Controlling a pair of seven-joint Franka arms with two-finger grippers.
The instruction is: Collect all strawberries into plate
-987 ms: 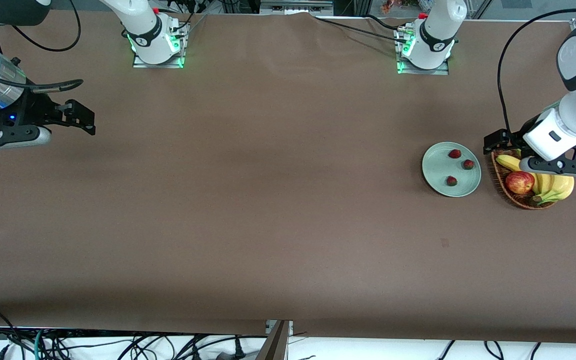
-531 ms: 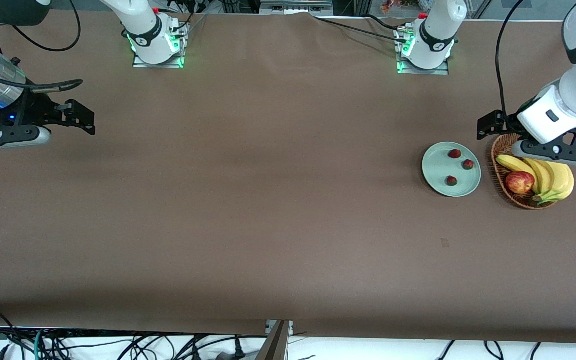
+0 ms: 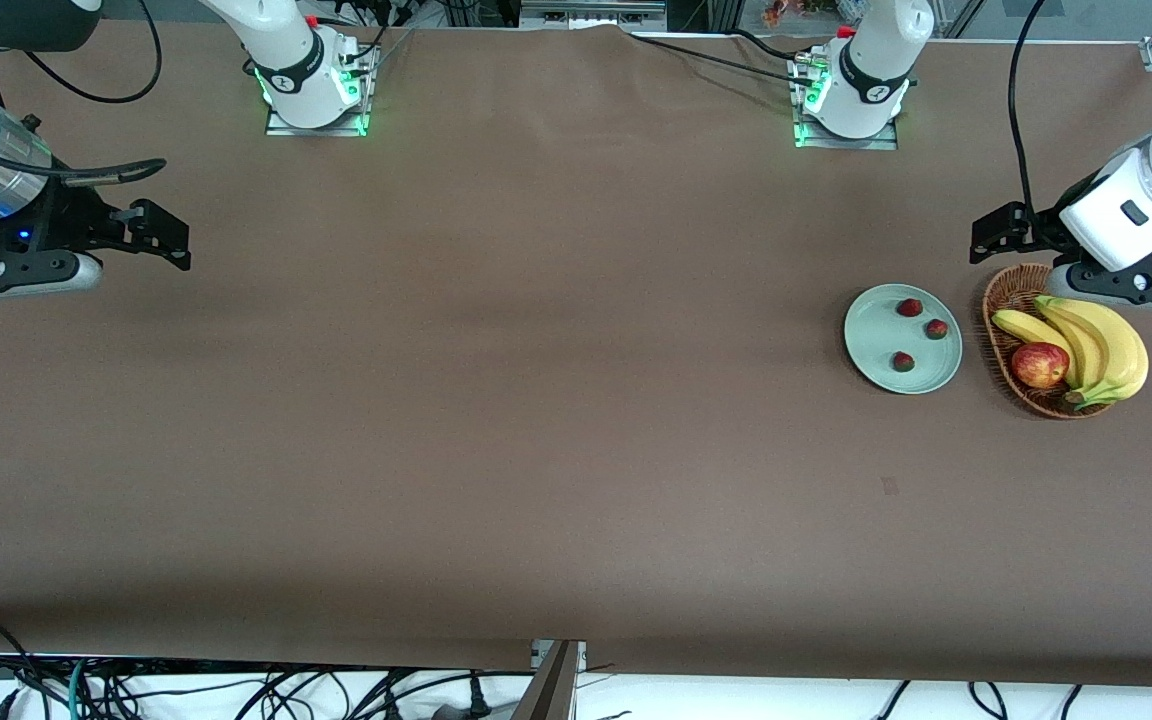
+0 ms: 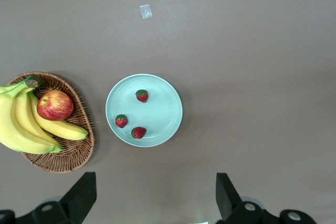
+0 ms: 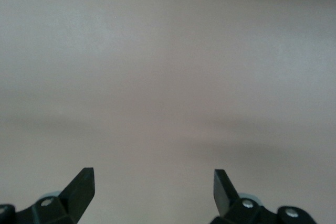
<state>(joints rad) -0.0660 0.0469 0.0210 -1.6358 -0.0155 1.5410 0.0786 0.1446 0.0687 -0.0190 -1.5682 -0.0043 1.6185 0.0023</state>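
Brown table [image 3: 536,400], with all three berries on the plate [image 3: 876,350] toward the left arm's end.

Nearest the front camera on the mint dish lies one strawberry [image 3: 902,361], with a second [image 3: 936,328] farther back and the third [image 3: 909,307] farthest, all apart from one another. Just beside the plate, at the table's end, a wicker basket [image 3: 1004,300] holds a red-yellow apple [image 3: 1040,365] and a bunch of bananas [image 3: 1101,345]. Left gripper [image 3: 998,232] hangs empty, fingers spread wide, over bare table just past the basket's farther rim; its wrist view looks down on plate [image 4: 163,119], berries and basket [image 4: 73,156]. Right gripper [image 3: 161,235] waits over bare table at the right arm's end, also wide and empty.
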